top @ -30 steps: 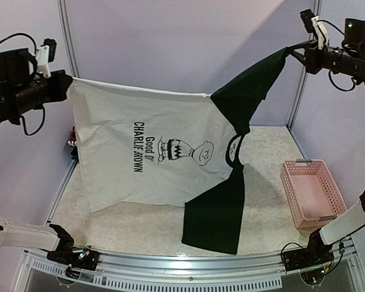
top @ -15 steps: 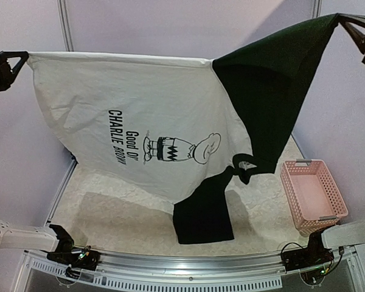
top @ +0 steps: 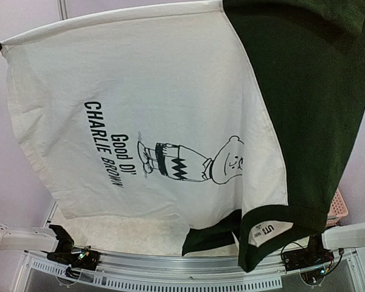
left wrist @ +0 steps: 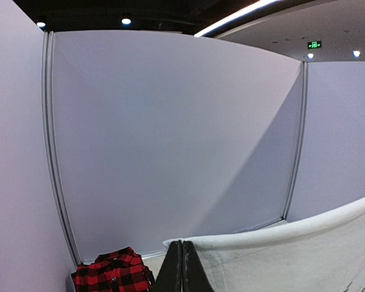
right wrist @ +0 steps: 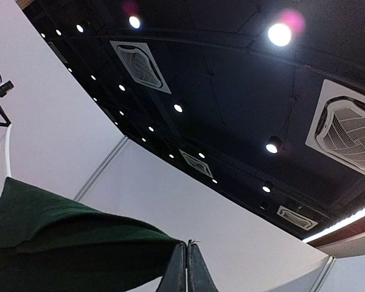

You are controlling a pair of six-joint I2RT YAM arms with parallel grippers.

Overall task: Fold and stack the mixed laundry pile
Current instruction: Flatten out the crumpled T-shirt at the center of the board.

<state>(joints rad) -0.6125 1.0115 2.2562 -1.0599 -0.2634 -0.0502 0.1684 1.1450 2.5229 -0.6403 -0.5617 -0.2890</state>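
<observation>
White printed tee (top: pixel 140 91) hangs stretched high above the counter (top: pixel 121 237). The left pincer (left wrist: pixel 182 271) is clamped on its white edge, the right pincer (right wrist: pixel 187 267) on its dark green sleeve (right wrist: pixel 67 243). Either thin pinch may slip, dropping the tee crumpled.

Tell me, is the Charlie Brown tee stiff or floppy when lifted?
Probably floppy: the tee hangs in soft wrinkles between its pinched corners. Likely light: two small pinches hold it all up. Its dark sleeve would probably swing loose.
</observation>
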